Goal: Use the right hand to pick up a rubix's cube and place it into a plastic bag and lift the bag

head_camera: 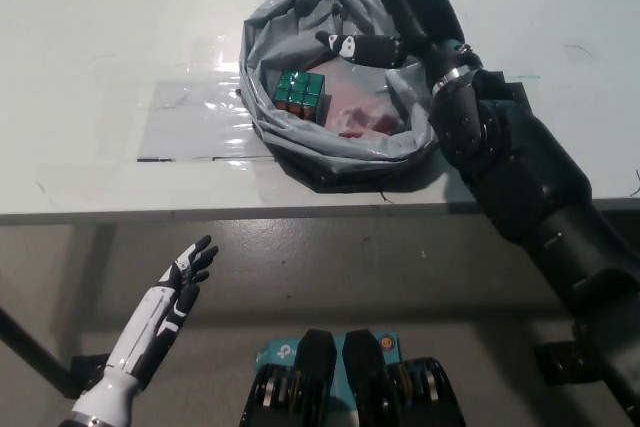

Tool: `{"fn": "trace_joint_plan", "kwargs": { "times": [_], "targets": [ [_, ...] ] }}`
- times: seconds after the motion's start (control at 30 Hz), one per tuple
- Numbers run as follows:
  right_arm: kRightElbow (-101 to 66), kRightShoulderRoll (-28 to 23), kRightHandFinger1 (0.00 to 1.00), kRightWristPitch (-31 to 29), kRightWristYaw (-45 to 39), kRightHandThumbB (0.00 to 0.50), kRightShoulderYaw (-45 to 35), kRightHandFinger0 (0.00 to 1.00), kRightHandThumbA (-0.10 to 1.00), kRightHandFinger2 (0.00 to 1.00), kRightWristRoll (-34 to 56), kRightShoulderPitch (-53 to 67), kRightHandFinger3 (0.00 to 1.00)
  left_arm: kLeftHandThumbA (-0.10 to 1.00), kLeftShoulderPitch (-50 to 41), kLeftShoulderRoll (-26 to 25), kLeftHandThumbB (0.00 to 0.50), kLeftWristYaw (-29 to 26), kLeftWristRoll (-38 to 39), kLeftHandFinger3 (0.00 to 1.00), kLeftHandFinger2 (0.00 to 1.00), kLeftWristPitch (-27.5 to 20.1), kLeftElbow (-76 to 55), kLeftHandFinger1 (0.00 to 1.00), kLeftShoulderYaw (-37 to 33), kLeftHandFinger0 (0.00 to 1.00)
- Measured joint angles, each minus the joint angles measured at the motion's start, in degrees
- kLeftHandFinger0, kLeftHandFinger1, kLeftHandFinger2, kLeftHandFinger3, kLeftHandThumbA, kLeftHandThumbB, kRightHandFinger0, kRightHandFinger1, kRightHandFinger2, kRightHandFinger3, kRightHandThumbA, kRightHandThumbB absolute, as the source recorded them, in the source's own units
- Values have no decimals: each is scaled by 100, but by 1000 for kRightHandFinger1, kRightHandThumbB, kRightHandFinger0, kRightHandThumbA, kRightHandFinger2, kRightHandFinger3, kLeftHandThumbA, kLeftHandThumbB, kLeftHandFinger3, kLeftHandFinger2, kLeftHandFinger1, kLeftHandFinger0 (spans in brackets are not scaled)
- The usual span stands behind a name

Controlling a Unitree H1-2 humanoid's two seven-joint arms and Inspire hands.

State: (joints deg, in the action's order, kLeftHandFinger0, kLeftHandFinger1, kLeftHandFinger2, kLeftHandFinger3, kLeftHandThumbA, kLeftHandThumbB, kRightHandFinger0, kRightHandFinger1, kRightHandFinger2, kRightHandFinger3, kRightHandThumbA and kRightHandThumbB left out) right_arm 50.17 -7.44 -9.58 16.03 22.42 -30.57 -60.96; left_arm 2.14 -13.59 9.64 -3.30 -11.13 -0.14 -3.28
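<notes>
Rubik's cube (300,94) with green face up, resting inside the grey plastic bag (290,142), toward the left of the bag's open mouth, against the inner wall. Pinkish lining or contents showing on the bag floor to the right of the cube. Bag crumpled and open-topped, sitting on a white desk (110,27), close to the near edge, its far side bunched up higher than the near rim. Black right hand (405,2) reaching over the far right rim of the bag, fingers spread apart and holding nothing, one digit with a white marking angled leftward across the bag opening toward the cube but apart from it. Black right arm (520,187) running from the lower right corner of the view up over the desk's near edge to the bag. Strip of clear shiny tape or film (190,122) lying flat on the desk, extending left from beneath the bag. Dark flat patch (505,97) on the desk to the right of the bag, partly hidden by the arm. White left hand (185,277) low at the near left, below the desk edge and well apart from the bag, fingers spread and empty, forearm rising from the bottom left corner. Grey floor (330,267) visible beneath the desk.
</notes>
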Motion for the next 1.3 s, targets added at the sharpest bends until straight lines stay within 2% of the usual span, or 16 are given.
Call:
{"fn": "trace_joint_plan", "kwargs": {
  "times": [0.53,0.63,0.7,0.73,0.77,0.83,0.87,0.9,0.93,0.97,1.0,1.07,1.13,1.2,1.27,1.3],
  "targets": [
    [518,4,1000,455,88,500,3,1000,847,1000,-149,306,1000,1000,0,0,262,2,5,1000,1000,4,-1,1000,-1,1000],
    [508,4,1000,676,21,500,36,1000,691,1000,-188,399,1000,1000,-2,0,263,3,6,1000,1000,4,0,1000,-2,1000],
    [471,8,1000,918,-45,500,87,1000,725,1000,-249,503,1000,1000,-7,0,263,4,6,1000,1000,4,0,1000,-2,1000],
    [466,10,1000,959,-53,450,101,1000,547,1000,-261,526,1000,1000,-8,0,264,4,6,1000,1000,4,0,1000,-2,1000],
    [463,18,1000,1096,-69,450,130,1000,547,1000,-313,580,1000,1000,-12,0,264,4,6,1000,1000,4,0,1000,-1,1000],
    [470,36,1000,1348,-68,399,224,1000,370,1000,-422,632,1000,1000,-13,0,261,3,1,1000,1000,5,0,1000,-1,1000],
    [473,41,852,1401,-68,203,241,906,73,827,-445,638,965,1000,-13,0,252,3,1,1000,1000,6,0,1000,-2,1000],
    [474,59,482,1599,-69,274,303,460,62,722,-520,649,956,1000,-13,0,250,3,0,1000,1000,8,0,1000,-2,1000],
    [473,64,222,1649,-69,279,324,189,-68,449,-543,648,899,1000,-13,0,248,3,-1,1000,1000,8,0,1000,-2,1000],
    [463,66,119,1778,-69,281,368,38,-94,332,-599,648,830,1000,-13,0,247,2,-2,1000,1000,9,0,1000,-2,1000],
    [445,66,24,1862,-67,270,393,8,-99,215,-636,648,792,1000,-13,0,247,2,-4,1000,1000,9,0,1000,-2,1000],
    [354,65,5,2148,-55,264,511,2,-100,127,-797,646,761,1000,-13,0,252,2,-11,1000,1000,8,0,1000,-2,1000],
    [260,59,0,2334,-36,264,595,0,-100,8,-915,646,506,1000,-13,0,246,2,-14,1000,1000,8,0,1000,-2,1000],
    [125,51,0,2488,2,232,631,0,-100,5,-1023,648,402,1000,-13,1,249,2,-16,1000,1000,7,0,1000,-2,1000],
    [-117,33,82,2526,67,189,622,0,-100,175,-1080,671,345,1000,-12,0,250,2,-17,1000,1000,5,0,1000,-2,1000],
    [-312,22,162,2528,122,165,592,0,-100,330,-1098,705,402,1000,-11,0,251,2,-20,1000,1000,6,0,1000,-3,1000]
  ]
}}
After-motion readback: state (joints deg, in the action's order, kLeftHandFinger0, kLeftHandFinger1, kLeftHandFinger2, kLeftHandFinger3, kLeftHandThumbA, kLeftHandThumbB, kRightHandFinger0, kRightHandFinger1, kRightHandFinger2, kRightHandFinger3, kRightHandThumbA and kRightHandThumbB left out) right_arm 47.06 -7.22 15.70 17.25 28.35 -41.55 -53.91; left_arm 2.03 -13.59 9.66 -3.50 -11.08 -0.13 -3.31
